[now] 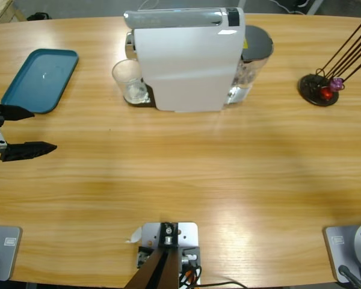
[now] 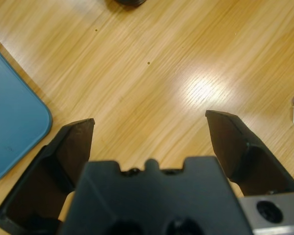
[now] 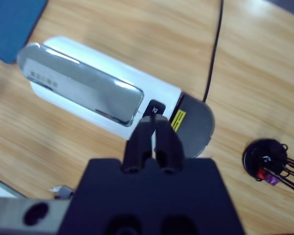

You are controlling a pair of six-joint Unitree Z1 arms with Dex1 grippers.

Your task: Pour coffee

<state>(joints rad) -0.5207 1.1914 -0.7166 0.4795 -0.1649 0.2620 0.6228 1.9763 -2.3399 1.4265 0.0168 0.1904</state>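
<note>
Left gripper (image 1: pixel 29 130) at left edge, jaws apart, empty. Right gripper (image 3: pixel 155 128) above white machine (image 1: pixel 186 57), jaws together. Risk: knocking glass (image 1: pixel 130 82) while approaching.

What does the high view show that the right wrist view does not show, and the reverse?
Only the high view shows the clear glass beside the white coffee machine and the left hand, open above bare table.

Only the right wrist view shows the right hand, shut on nothing above the machine, and a black cable across the table.

Both show the machine with its silver top, the blue tray and the black capsule stand with small capsules.
</note>
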